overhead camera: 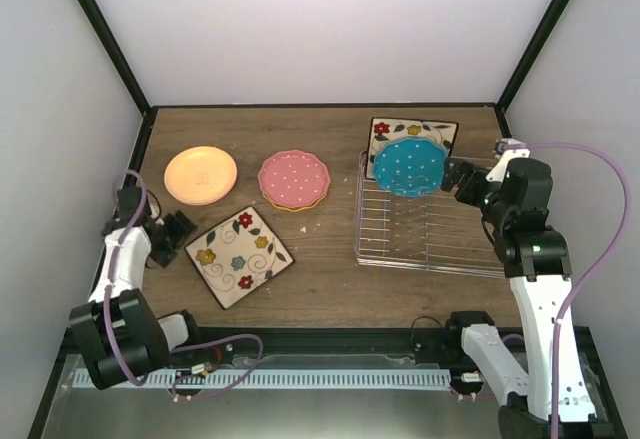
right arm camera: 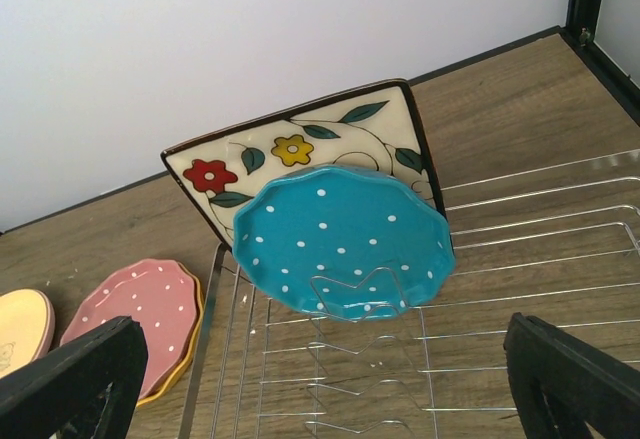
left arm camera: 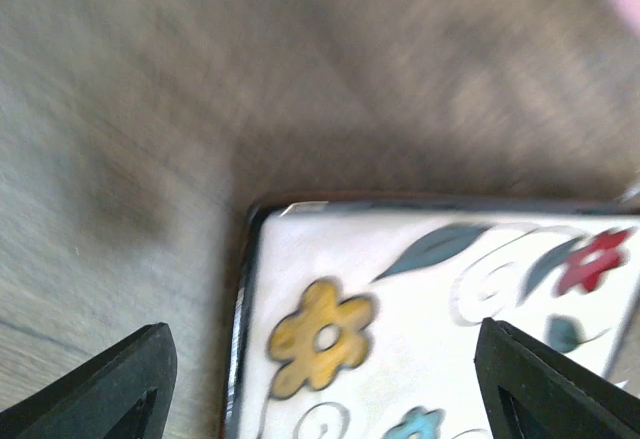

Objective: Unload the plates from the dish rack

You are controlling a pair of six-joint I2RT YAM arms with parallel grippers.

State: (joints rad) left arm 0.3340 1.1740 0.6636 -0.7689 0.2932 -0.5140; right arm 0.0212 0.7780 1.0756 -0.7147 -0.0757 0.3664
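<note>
Teal plate (overhead camera: 408,166) upright in rack (overhead camera: 430,244) (leans bkwd).

Top view: soft, even light, white walls (overhead camera: 300,29) bright, only faint shadows on the table (overhead camera: 330,259). Left wrist view is smeared. The wood grain streaks, the square plate (left arm camera: 430,319) shows soft-edged flowers, and a dim shadow sits beyond its rim. Right wrist view is crisp: mild sheen on the teal plate (right arm camera: 345,239), thin glints along the dish rack (right arm camera: 520,289) wires.

Wood-grain table (overhead camera: 325,281), plain white walls (overhead camera: 320,29), black corner posts (overhead camera: 104,34)
</note>
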